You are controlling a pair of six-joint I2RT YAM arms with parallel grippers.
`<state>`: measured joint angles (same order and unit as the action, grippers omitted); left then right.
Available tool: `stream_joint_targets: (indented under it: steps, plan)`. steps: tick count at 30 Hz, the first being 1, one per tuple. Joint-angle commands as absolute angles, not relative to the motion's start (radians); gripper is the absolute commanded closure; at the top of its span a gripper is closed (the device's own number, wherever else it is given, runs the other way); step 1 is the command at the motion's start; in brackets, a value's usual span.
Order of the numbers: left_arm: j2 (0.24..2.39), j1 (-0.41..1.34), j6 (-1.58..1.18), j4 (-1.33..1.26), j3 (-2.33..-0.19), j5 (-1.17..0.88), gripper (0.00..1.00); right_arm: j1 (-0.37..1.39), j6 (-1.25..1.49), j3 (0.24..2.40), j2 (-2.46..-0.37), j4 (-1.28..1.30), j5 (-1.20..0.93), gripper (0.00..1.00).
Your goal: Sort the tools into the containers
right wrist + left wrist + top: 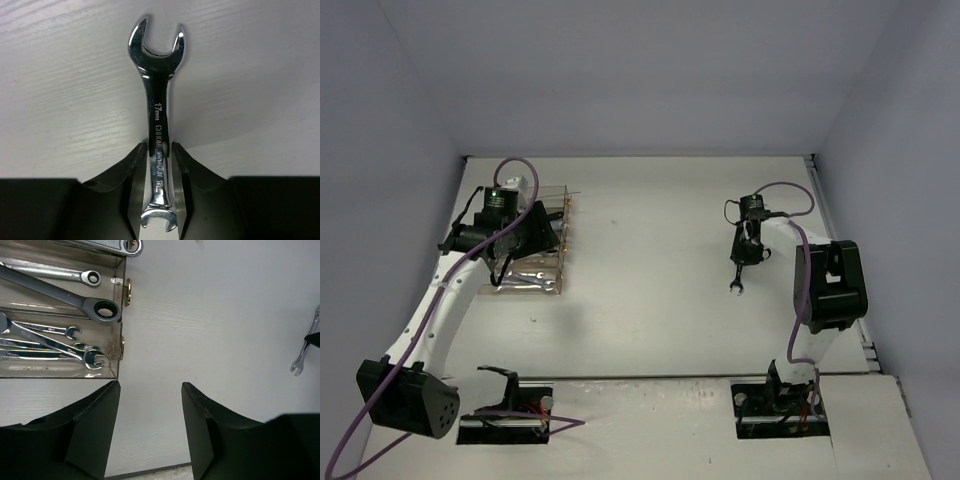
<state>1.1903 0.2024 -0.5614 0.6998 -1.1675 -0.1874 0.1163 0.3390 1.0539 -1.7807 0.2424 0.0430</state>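
Note:
My right gripper (159, 146) is closing on a silver open-ended wrench (157, 105) marked 17mm, at its shank with one open end sticking out ahead. In the top view that wrench (737, 283) lies under the right gripper (743, 262) on the table's right half. The clear bins (542, 258) stand at the left. In the left wrist view the bins (119, 335) hold several silver wrenches (60, 342), three with ring ends (102, 309). My left gripper (150, 390) is open and empty, just to the right of the bins. The 17mm wrench also shows far right (303, 354).
The white table (650, 270) is walled by grey panels on the left, back and right. A seam runs across near the front edge (650, 378). Purple cables loop over both arms.

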Motion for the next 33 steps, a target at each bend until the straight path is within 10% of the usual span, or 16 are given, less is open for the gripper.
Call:
stream_joint_targets:
  steps: [1, 33]
  plan:
    - [1.189, 0.244, -0.584, 0.659, -1.210, -0.210, 0.51, 0.122, 0.316, 0.990, -1.810, 0.238, 0.008, 0.97]
    - [1.502, 0.512, -0.904, 0.046, -1.123, -0.445, 0.42, 0.696, 0.229, 1.040, -1.489, 0.034, -0.259, 1.00]
